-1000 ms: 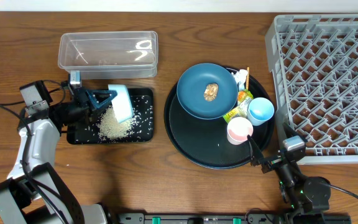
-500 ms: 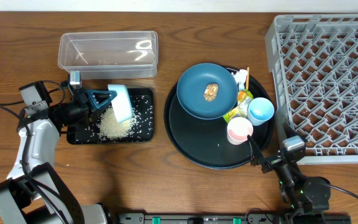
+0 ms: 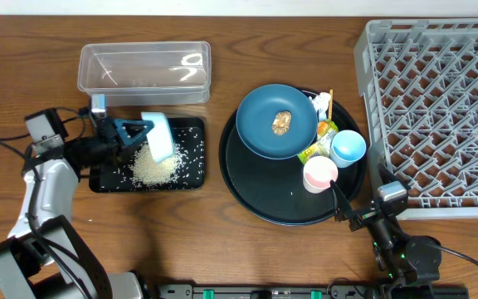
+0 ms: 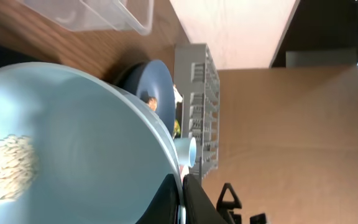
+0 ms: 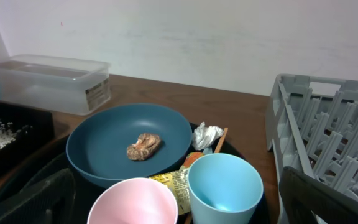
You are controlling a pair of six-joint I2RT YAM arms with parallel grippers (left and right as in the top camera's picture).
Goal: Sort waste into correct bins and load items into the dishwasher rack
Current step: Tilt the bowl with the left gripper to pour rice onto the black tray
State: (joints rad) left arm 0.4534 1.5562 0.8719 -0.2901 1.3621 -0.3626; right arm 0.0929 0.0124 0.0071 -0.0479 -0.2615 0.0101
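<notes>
Pinching rim of light blue bowl (image 3: 161, 137) with left fingers (image 3: 135, 125); left gripper (image 3: 145, 130) clamped tight on it. Holding bowl tipped on its side over back half of shallow black tray (image 3: 193, 179), mouth facing down-left. Heaped below it at tray's middle: white rice grains (image 3: 151, 169), with loose ones scattered over tray floor. Seen from left wrist: a patch of grains stuck inside bowl. Parked toward left edge of table (image 3: 222, 241), that tray, with clear tub (image 3: 90, 76) just behind it near back-left corner, upright, not touching.

Spread wide on nothing: right gripper (image 3: 357, 191), low at front edge of table, between round black tray (image 3: 256, 203) and front-left corner of grey rack (image 3: 438, 108). Filling back-right corner and right edge of table, that rack.

On round tray at table's middle:
- Covering back-left part, overhanging rim: dark blue plate (image 3: 260, 124), with brown lump (image 3: 281, 121) at its centre.
- Standing upright at right-front edge: pink cup (image 3: 320, 174).
- Just behind pink cup at right edge, upright: light blue cup (image 3: 348, 148).
- Wedged between plate and cups: printed wrapper (image 3: 325, 133).
- Bunched at back-right edge, behind wrapper: white tissue (image 3: 321, 105), with wooden chopstick (image 3: 331, 95) poking out beside it.
</notes>
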